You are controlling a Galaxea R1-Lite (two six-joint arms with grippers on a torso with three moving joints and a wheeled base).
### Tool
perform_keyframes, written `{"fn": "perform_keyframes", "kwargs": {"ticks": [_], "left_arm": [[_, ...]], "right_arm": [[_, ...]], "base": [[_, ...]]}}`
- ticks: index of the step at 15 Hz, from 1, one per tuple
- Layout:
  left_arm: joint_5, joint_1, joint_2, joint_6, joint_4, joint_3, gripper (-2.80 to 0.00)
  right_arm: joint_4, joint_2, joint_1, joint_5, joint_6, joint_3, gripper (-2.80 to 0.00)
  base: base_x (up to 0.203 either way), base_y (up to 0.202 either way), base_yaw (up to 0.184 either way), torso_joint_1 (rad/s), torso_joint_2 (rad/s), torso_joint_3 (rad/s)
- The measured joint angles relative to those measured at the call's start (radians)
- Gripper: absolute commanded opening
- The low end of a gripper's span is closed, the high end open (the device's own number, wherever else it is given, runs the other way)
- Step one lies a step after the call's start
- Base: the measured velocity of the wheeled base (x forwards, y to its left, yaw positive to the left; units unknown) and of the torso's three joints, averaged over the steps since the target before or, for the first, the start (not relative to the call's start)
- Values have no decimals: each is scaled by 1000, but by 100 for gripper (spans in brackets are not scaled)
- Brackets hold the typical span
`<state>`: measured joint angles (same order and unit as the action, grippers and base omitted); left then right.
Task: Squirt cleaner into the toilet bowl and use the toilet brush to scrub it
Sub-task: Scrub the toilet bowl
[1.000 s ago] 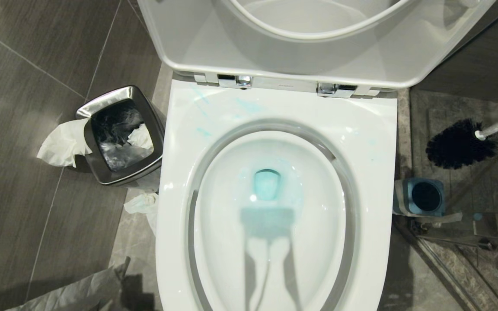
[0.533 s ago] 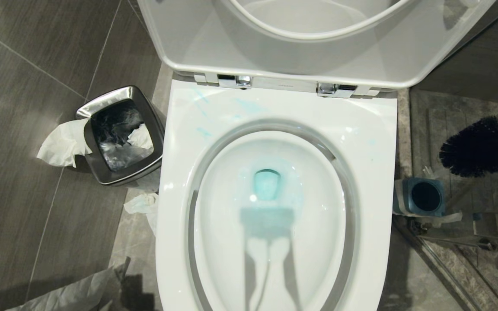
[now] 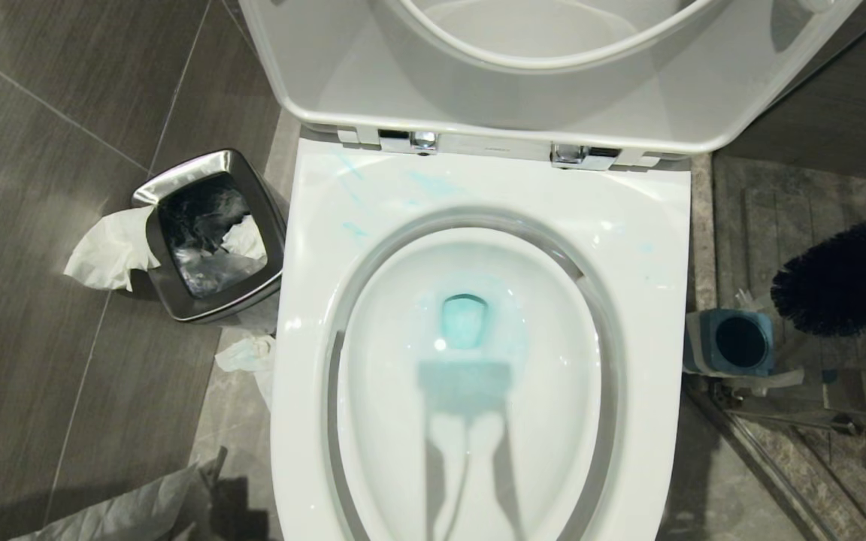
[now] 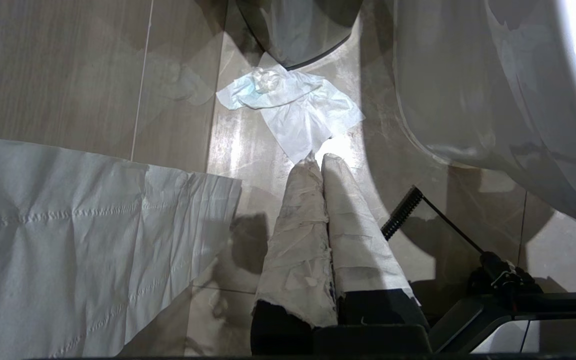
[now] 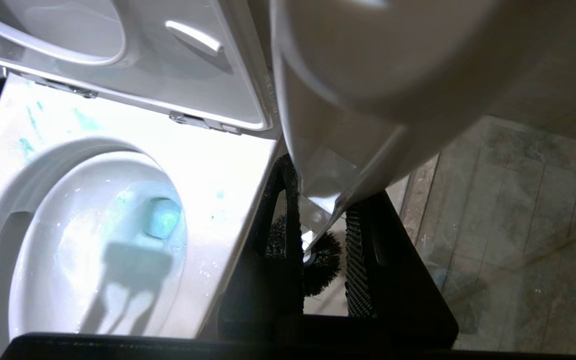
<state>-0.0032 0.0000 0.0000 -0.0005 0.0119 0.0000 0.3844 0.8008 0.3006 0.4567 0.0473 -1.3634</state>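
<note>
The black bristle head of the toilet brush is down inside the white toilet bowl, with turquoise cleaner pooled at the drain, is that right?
Not quite. The head view shows the toilet brush's black bristle head hanging outside the white ceramic toilet bowl, over the floor just above its blue-topped square holder. The turquoise cleaner is indeed pooled at the drain.

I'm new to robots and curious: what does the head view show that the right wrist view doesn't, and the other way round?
Only the head view shows the paper beside the steel bin, and the blue-topped brush holder on the floor.

Only the right wrist view shows the right gripper, its fingers closed on the brush's pale handle.

Both show the toilet bowl with turquoise cleaner in its water and streaks on the rim, the raised lid, and the brush's dark bristle head.
</note>
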Motion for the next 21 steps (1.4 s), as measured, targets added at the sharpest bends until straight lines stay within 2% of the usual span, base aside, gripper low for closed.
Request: {"fn": "perform_keyframes", "kwargs": {"ticks": [5, 21], "left_arm": [[0, 0, 0, 0, 0, 0, -280], [0, 0, 0, 0, 0, 0, -280]], "right_arm": [[10, -19, 0, 22, 0, 0, -280], [8, -1, 0, 38, -1, -15, -280]], "base": [[0, 0, 0, 2, -1, 44], [0, 0, 0, 3, 3, 199]]}}
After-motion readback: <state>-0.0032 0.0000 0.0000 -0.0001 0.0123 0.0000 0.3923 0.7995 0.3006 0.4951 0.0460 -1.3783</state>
